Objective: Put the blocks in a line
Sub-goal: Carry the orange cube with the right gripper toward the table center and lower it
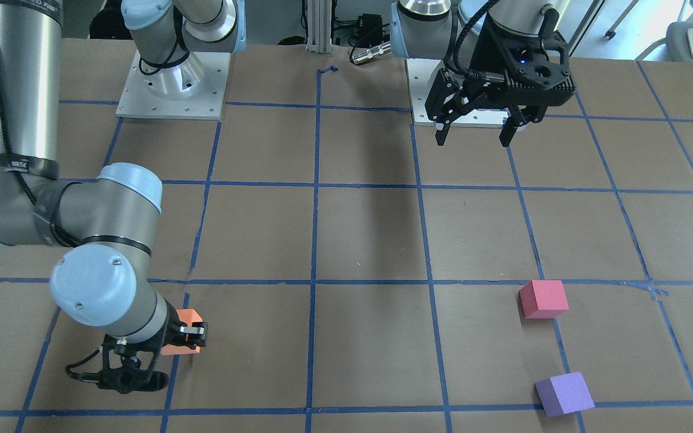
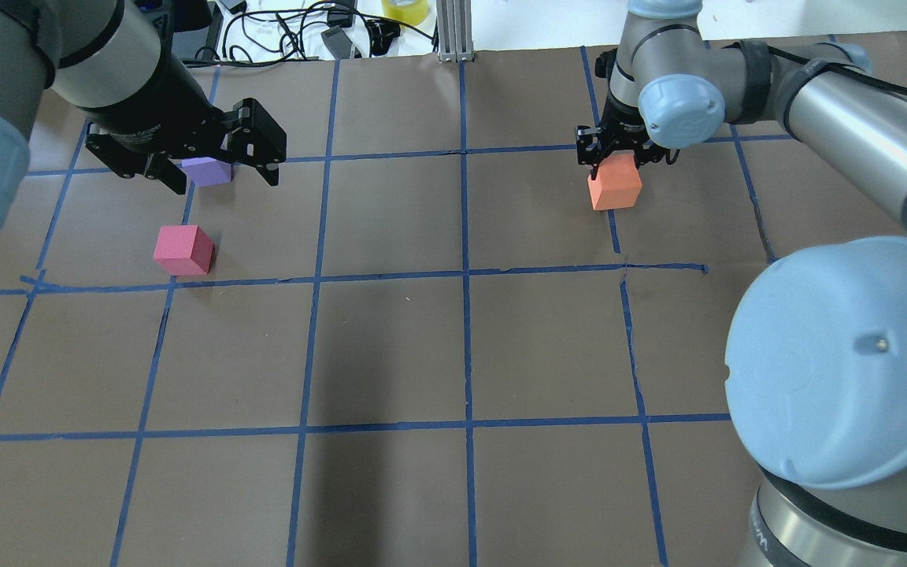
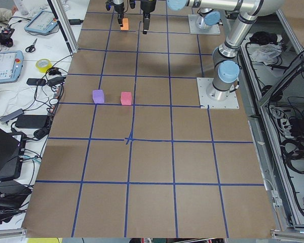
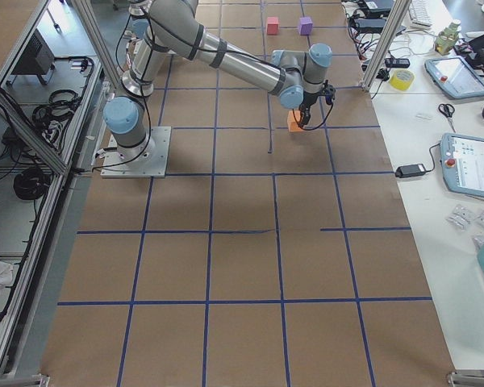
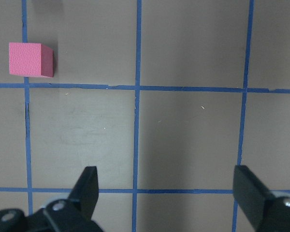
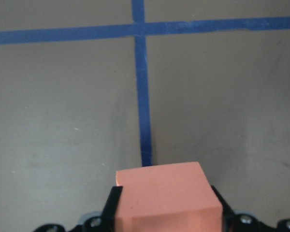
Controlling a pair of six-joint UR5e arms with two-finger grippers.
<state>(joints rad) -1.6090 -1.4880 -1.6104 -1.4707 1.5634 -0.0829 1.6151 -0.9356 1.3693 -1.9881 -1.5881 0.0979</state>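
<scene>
Right gripper (image 2: 617, 161) pinches the orange block (image 2: 616, 189) between its fingers; left gripper (image 1: 473, 141) hangs spread, well apart from it.

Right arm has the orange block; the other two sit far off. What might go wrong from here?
1. The right gripper seems to pinch the orange block near its top, so it may twist or slip in transit.
2. The pinkish red block and purple block lie on the side where the left gripper hangs open; the arms may crowd there.
3. Setting orange down close may nudge those two askew.
</scene>
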